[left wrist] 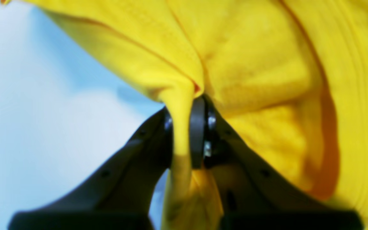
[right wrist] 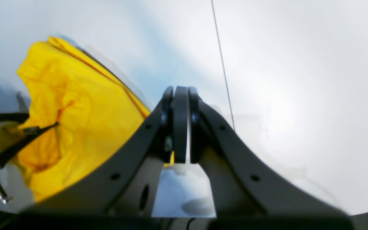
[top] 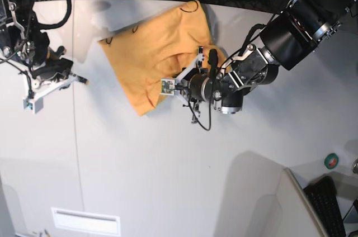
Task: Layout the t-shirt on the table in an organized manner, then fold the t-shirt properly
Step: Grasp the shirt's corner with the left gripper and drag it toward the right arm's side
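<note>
Currently clamped: left gripper (left wrist: pixel 184 134), jaws pinched tight on a bunched fold of the t-shirt (left wrist: pixel 267 80), cloth squeezed between the pads and trailing down below them. Same grip seen from the base camera, left gripper (top: pixel 178 85) at the shirt's near edge, arm reaching in from that view's right side.

T-shirt (top: pixel 154 52) lying on the table (top: pixel 168 181), upper-middle area, crumpled and skewed, not spread flat; thin dark trim visible at collar and sleeve edges. Raised ridge of fabric next to the pinch point.

Right gripper (right wrist: pixel 180 127) closed, pads pressed together with nothing between them. Hovering over bare table (right wrist: pixel 299 80), just beside the shirt's edge (right wrist: pixel 75 111), not touching cloth as far as visible. Thin dark seam line (right wrist: pixel 222 64) running across the tabletop past the fingertips. From the base camera, right gripper (top: pixel 78 79) well apart from the left one, off the shirt's far side.

Right wrist picture blurred at the edges; no contact with the table surface.
</note>
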{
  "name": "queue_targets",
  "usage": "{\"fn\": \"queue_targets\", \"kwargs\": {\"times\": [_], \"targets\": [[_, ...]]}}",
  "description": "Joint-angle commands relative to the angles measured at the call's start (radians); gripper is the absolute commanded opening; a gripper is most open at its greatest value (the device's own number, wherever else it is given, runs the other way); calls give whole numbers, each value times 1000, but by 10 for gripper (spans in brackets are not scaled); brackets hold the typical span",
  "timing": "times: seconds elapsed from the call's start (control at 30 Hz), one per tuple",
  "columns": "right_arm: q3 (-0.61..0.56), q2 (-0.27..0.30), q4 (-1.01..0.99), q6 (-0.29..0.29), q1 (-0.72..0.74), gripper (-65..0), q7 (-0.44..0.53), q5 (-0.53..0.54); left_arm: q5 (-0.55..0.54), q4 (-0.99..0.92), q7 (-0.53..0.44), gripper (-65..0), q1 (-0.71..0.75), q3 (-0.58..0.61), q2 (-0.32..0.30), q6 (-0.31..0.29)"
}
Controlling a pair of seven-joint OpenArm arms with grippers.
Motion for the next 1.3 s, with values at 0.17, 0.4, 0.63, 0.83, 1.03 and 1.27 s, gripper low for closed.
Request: {"fn": "queue_targets", "kwargs": {"times": [0.17,0.4,0.63,0.83,1.03,1.27], "targets": [[6,9,-38,4,2,-650,14,-5,75,-49,-40,-650,-100,129,48,9],[6,9,-57,2,2,-650,14,-5,83,-94,-156,-650,-129,150,117,9],[6,7,-57,2,6,-650,14,-5,81,-88,-156,-650,-135,146,121,9],[6,6,-57,2,8,-650,14,-5,72,-86,-118,-647,-151,140,121,9],[6,6,-57,2,5,-650,14,-5,69,-11,-100,-339,-157,127,127,9],[3,6,-57,2,2,-650,14,-5,70,172,80,-260,-104,-149,123,9]]}}
